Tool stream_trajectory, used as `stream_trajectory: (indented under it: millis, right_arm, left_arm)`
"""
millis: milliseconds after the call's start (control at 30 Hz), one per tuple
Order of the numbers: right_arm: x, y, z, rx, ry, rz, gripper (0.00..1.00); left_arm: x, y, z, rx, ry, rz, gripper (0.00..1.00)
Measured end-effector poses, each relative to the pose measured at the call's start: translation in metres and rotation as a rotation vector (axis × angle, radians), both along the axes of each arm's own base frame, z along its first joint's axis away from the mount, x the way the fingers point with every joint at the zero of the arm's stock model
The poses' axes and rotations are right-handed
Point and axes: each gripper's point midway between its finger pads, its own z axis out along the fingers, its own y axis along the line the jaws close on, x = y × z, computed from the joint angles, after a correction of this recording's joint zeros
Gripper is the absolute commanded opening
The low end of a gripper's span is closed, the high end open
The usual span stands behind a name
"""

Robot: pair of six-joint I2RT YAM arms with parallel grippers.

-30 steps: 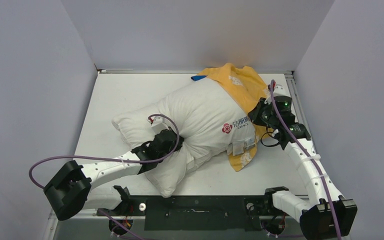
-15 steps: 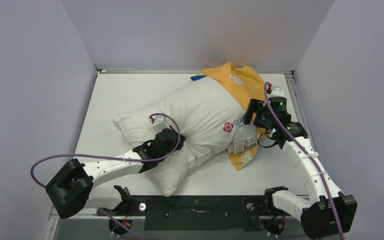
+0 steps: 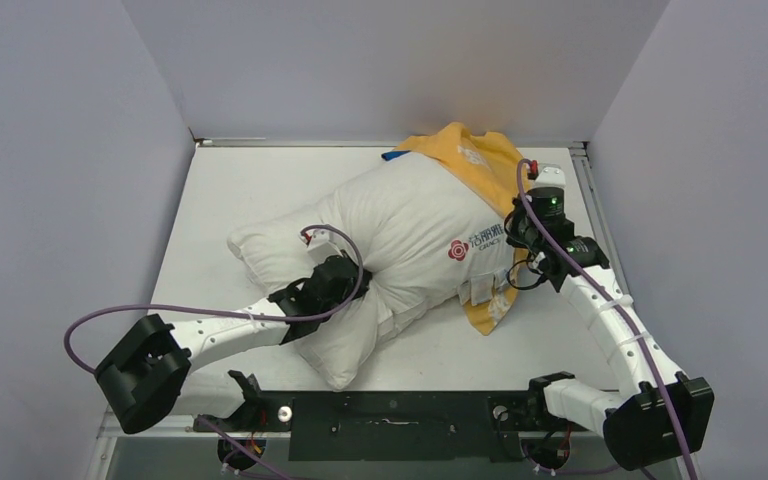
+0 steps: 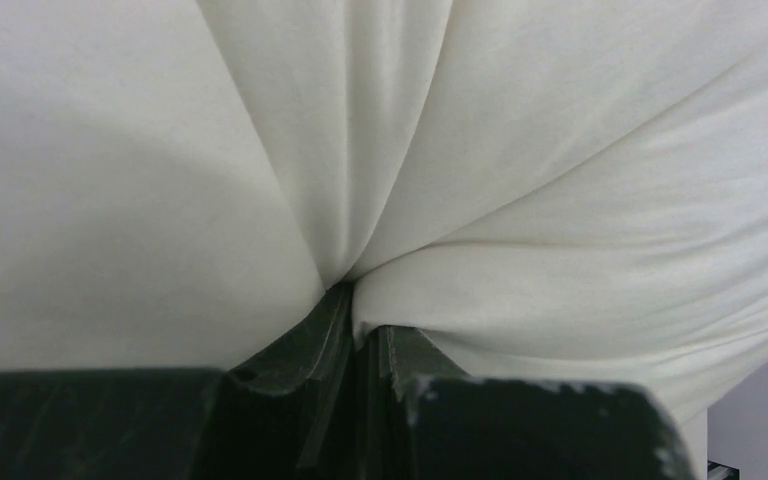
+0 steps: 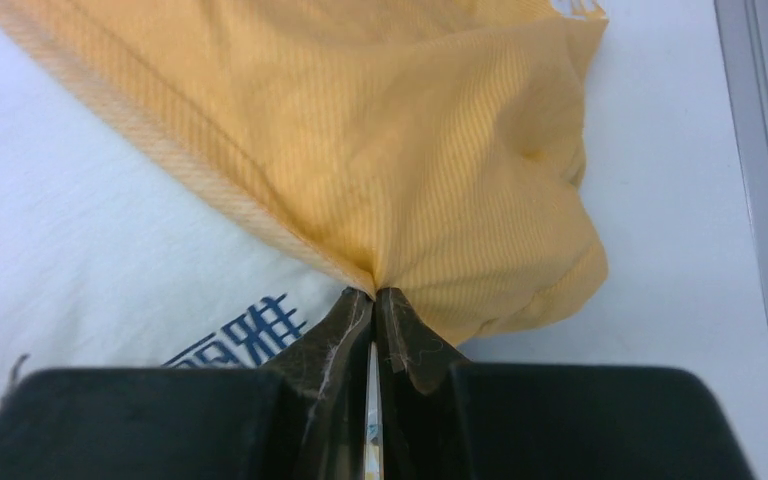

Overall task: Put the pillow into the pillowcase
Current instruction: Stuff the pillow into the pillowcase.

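The plump off-white pillow (image 3: 400,235) lies slantwise across the table, its far end on the orange-yellow pillowcase (image 3: 480,165). My left gripper (image 3: 345,278) is shut on a pinched fold of the pillow (image 4: 380,150) near its lower left part. My right gripper (image 3: 513,222) is shut on the hem of the pillowcase (image 5: 380,130) at the pillow's right side, beside the red and blue logo (image 3: 475,245). In the right wrist view the orange cloth bunches into the closed tips (image 5: 374,292). A blue bit of the case (image 3: 394,155) peeks out at the back.
The white table (image 3: 230,190) is boxed in by grey walls at the left, back and right. White labels (image 3: 485,290) hang off the pillow's near right edge over an orange flap. A black base rail (image 3: 390,412) runs along the near edge.
My right gripper let go, shifted slightly, then shut again on the pillowcase hem. The left arm holds its grip on the pillow, barely moved.
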Motion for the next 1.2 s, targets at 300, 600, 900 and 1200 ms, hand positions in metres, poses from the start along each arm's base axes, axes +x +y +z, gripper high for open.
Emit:
stream_trajectory:
  millis: [300,600,900,1200]
  right_arm:
    - [-0.015,0.064,0.011,0.093,-0.002,0.289,0.05]
    - [-0.05,0.166,-0.009,0.376,0.025,0.602,0.05]
    - [-0.065,0.215,-0.004,0.504,0.042,0.725,0.05]
    - [-0.035,0.197,-0.008,0.374,0.076,0.623,0.05]
  left_arm:
    - [0.005,-0.003,-0.001,0.008,0.005,0.003,0.0]
    - [0.003,0.003,0.0,0.016,0.012,0.014,0.0]
    - [-0.001,0.018,-0.006,0.031,0.031,0.074,0.0]
    - [-0.015,0.038,0.032,0.005,-0.055,0.051,0.64]
